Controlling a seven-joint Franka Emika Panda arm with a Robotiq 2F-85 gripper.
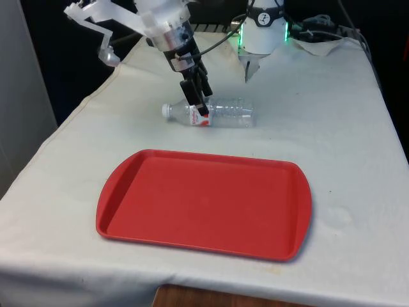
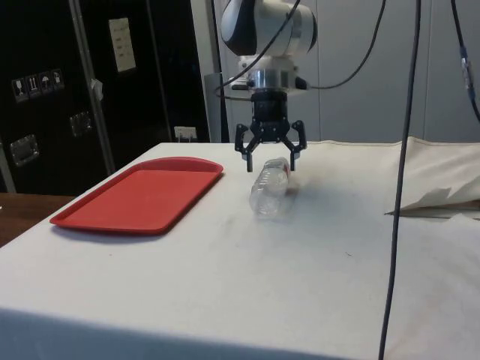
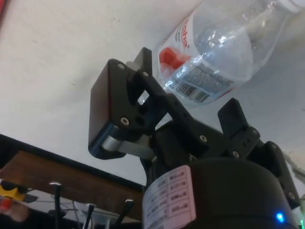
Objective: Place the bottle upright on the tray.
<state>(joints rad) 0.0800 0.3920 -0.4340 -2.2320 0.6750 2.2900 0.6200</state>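
- Tray (image 1: 204, 204): red and flat, on the cloth (image 1: 345, 128) towards the near end in the front view; nothing lies on it; in the side view the tray (image 2: 139, 193) sits well apart from the gripper
- Bottle (image 1: 214, 113): clear plastic, lying on its side on the cloth beyond the tray's far edge; white cap (image 1: 167, 110) points to the front view's left, base to the right; a red and white label wraps it near the neck; in the side view the bottle (image 2: 270, 191) lies end-on, base towards the camera
- Gripper (image 1: 203, 110): black, hanging just over the bottle at the label; in the side view the gripper (image 2: 271, 166) has its fingers spread wide, one on each side of the bottle, tips level with its upper part; the jaws stand open and grip nothing
- In the wrist view the bottle (image 3: 224, 52) lies between the spread fingers (image 3: 124, 112), label and barcode showing; I cannot tell whether either finger touches it
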